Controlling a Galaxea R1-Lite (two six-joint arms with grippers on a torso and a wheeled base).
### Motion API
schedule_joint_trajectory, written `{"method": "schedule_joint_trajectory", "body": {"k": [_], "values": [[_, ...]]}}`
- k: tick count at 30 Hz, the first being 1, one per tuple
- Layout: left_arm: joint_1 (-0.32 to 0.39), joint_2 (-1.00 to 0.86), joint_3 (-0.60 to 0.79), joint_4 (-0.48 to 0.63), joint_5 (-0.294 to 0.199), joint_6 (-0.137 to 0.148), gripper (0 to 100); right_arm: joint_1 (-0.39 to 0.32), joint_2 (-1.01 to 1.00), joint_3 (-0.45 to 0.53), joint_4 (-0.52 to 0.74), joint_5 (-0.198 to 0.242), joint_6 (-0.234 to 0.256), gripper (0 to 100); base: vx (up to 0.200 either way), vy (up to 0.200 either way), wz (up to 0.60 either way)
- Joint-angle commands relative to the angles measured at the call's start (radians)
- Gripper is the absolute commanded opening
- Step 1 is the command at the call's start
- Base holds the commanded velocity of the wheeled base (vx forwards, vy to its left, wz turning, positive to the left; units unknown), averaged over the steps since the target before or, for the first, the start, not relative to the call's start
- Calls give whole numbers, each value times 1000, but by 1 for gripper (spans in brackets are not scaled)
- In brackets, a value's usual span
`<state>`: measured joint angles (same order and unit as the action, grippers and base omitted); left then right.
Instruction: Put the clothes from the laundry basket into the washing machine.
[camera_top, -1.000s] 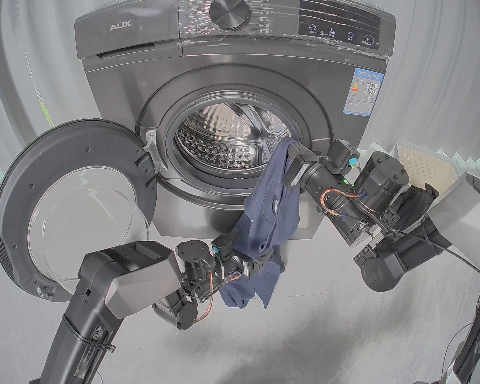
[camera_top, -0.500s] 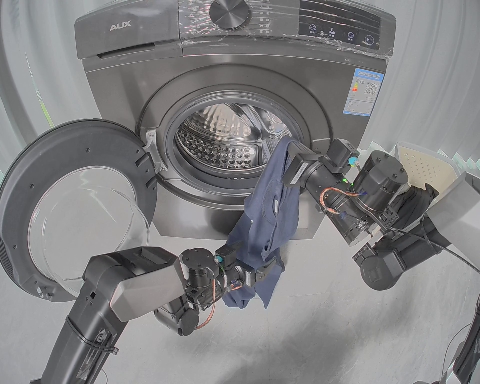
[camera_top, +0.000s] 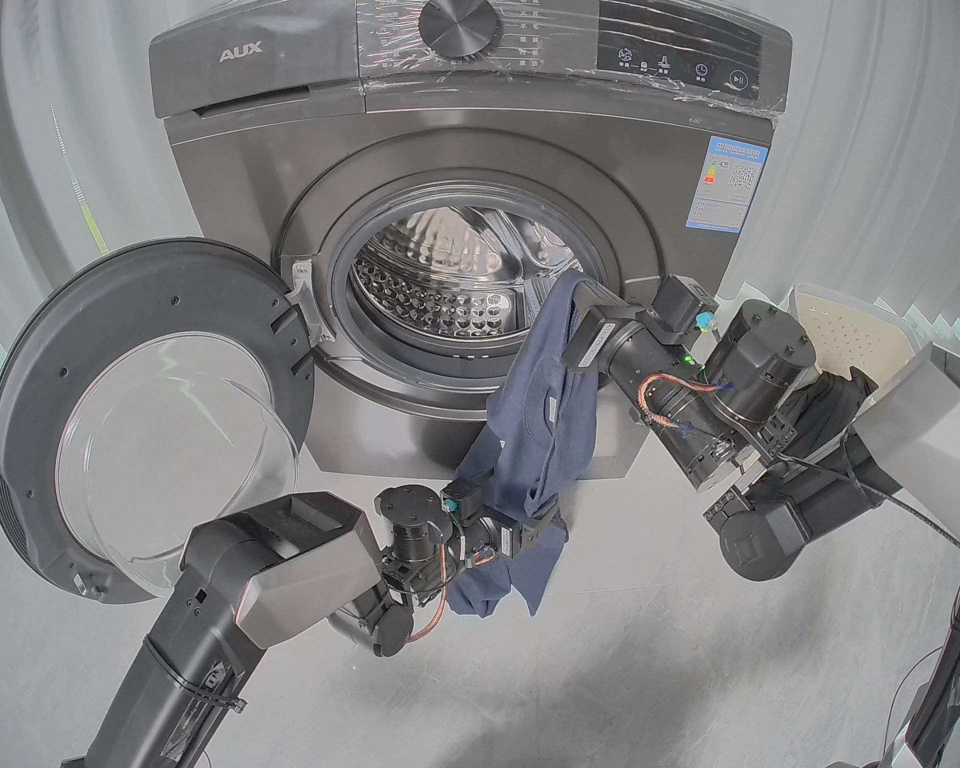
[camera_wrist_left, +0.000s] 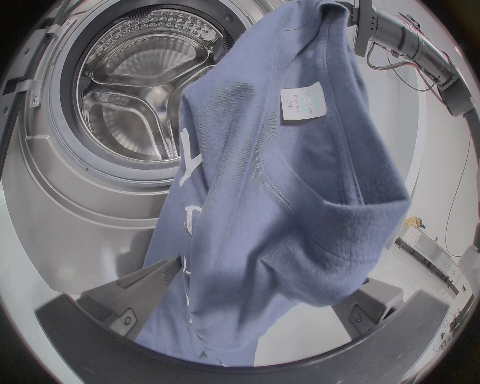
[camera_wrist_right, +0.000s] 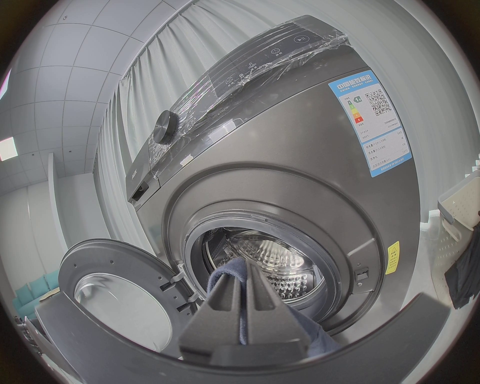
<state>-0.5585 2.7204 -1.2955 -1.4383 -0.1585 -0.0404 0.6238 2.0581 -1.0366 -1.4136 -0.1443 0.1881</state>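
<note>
A navy blue T-shirt hangs in front of the washing machine's open drum, at the lower right of its rim. My right gripper is shut on the shirt's top edge; the right wrist view shows blue cloth pinched in that gripper. My left gripper is low at the shirt's hanging part. The left wrist view shows it open, with the shirt draped between the spread fingers. The drum looks bare inside.
The round door stands swung open to the left. A white laundry basket with dark clothes stands at the right, behind my right arm. Pale floor lies in front of the machine.
My left arm has shifted a little to the right, pushing its open gripper further around the shirt's lower part. The right gripper and the shirt's top have stayed in place.
</note>
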Motion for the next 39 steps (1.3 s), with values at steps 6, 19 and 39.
{"method": "schedule_joint_trajectory", "body": {"k": [6, 19, 39], "values": [[3, 33, -41, -2, 16, 2, 0, 1, 1, 0, -2, -1, 1, 0, 0, 0, 0], [19, 12, -27, -25, 16, 2, 0, -9, -3, 7, -5, 0, 1, 0, 0, 0, 0], [108, -581, 634, -114, -35, 10, 0, -62, -116, 234, -15, 40, -4, 0, 0, 0, 0]]}}
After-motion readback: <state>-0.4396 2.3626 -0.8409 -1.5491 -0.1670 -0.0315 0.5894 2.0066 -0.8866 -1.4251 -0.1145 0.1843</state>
